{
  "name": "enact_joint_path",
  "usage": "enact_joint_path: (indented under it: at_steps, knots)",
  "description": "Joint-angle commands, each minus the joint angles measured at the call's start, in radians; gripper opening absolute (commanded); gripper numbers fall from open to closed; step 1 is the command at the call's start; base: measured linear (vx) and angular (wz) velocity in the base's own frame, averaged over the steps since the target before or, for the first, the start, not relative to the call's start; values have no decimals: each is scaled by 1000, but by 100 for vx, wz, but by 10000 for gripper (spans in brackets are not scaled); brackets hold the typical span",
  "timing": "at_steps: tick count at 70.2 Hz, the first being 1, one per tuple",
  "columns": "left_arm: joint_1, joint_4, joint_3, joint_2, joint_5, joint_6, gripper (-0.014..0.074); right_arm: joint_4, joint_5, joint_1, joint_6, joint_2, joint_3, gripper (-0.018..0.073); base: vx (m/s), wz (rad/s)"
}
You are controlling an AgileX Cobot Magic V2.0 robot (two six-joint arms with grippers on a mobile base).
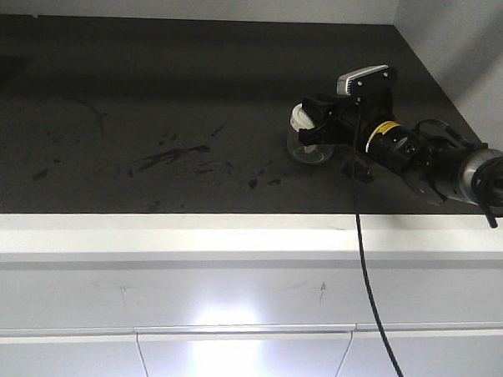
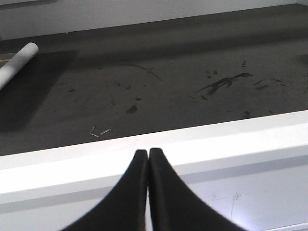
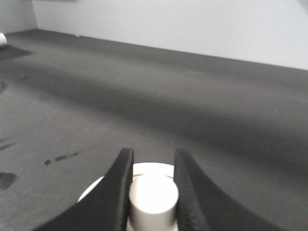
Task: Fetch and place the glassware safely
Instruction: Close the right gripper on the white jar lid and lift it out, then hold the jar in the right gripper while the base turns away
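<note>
Closest to the lens, the left gripper (image 2: 147,161) is hanging over the white counter edge (image 2: 216,139), its black fingers pressed together and holding nothing, well apart from the task's thing. Further right, dark smears (image 1: 174,156) are marking the black countertop (image 1: 114,82). Right of those, the glass jar (image 1: 308,145) is standing upright on the right part of that surface, its cream lid (image 3: 147,169) facing up. The right gripper (image 3: 153,155) is reaching in from the right, and its fingers (image 3: 115,192) are sitting narrowly either side of the lid's knob (image 3: 153,197), seemingly touching it. So the right arm is plainly the nearer one. It is gripping the lid only, not the glass, so I am judging that a lift is risking the lid parting from the jar.
</note>
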Motion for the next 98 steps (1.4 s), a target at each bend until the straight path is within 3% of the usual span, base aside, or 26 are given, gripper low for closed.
enact_joint_path:
  at_steps: [1, 29, 41, 50, 74, 85, 98]
  knots:
    - [-3, -8, -26, 7, -70, -2, -7, -2, -56, -2, 31, -104, -11, -4, 0, 0]
    - [-3, -8, -26, 7, -79, -2, -7, -19, -68, -2, 43, -474, 335, -3, 0, 0]
    - [-3, -8, -26, 7, -82, -2, -7, -93, -118, 14, 81, -627, 498, -3, 0, 0]
    - [-3, -8, -26, 7, -83, -2, -7, -113, -86, 107, 81, -708, 564, -3, 0, 0]
    - [-3, -8, -26, 7, -83, -3, -7, -102, 0, 443, 110, -784, 583, -3, 0, 0]
    - [-3, -8, -26, 7, -76, -3, -7, -104, -3, 498, 172, -785, 583, -3, 0, 0]
    - [-3, -8, -26, 7, -76, -3, -7, -105, -54, 496, 172, -785, 583, -3, 0, 0]
